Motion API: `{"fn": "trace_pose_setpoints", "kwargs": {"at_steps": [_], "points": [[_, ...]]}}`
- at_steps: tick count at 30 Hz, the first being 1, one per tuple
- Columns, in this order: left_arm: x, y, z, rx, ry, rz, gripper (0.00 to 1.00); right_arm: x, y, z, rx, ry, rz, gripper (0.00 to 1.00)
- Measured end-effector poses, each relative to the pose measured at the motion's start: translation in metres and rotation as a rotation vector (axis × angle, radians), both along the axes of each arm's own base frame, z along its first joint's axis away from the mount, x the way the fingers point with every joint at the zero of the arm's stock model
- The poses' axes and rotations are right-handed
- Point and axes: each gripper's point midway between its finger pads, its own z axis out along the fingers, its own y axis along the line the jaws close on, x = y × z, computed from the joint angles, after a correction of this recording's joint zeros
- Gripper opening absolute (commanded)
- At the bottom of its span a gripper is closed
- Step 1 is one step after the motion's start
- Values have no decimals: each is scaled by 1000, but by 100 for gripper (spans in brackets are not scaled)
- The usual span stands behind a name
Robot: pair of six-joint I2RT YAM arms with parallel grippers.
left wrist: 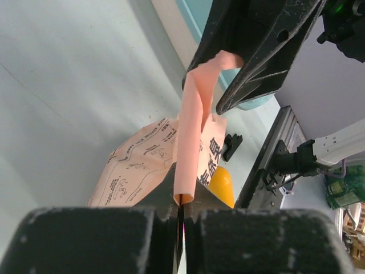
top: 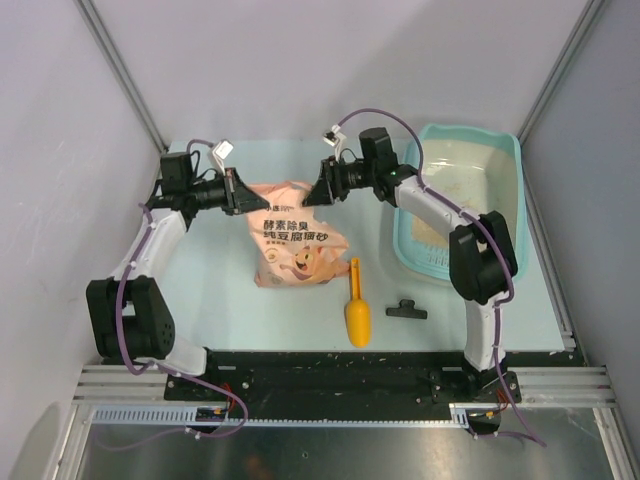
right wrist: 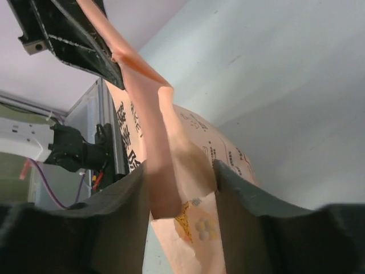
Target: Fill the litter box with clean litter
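The light-teal litter box (top: 512, 190) stands at the right of the table, with pale clean litter (top: 455, 180) on part of its floor. A pink-orange printed bag (top: 297, 245) lies in the middle, its top edge lifted. My left gripper (top: 238, 192) is shut on the left end of that edge, and the folded pink strip (left wrist: 191, 131) runs out from its closed tips (left wrist: 182, 201). My right gripper (top: 320, 186) is at the right end of the edge. In the right wrist view its jaws stand apart with the bag's folded top (right wrist: 162, 171) between the fingers (right wrist: 245, 205).
A yellow-orange scoop (top: 356, 310) lies just right of the bag, and a black clip (top: 406, 310) sits further right near the front edge. Grey walls close in the table at the back and sides. The teal box rim (left wrist: 251, 103) shows behind the right gripper's fingers.
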Motion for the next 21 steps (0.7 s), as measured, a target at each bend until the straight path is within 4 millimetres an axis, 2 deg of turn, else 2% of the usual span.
{"fn": "trace_pose_setpoints", "kwargs": {"at_steps": [1,2,5,8,10,14,17,19,21], "points": [[0,0,0,0,-1,0,8,-1,3,2,11,-2,14,31],[0,0,0,0,-1,0,22,-2,4,3,20,-4,23,18],[3,0,3,3,-27,-1,50,-3,6,6,29,-23,42,0],[9,2,16,19,-99,0,61,-2,6,14,29,-75,60,0],[11,3,29,40,-164,0,65,-2,8,19,23,-136,80,0],[19,4,74,143,-415,-29,76,-12,10,29,-2,-268,123,0],[15,-8,105,235,-606,-88,79,-28,16,42,-12,-359,164,0],[7,-20,112,296,-703,-145,80,-39,19,49,-20,-412,189,0],[1,-29,109,365,-780,-208,79,-50,21,54,-32,-449,207,0]]}}
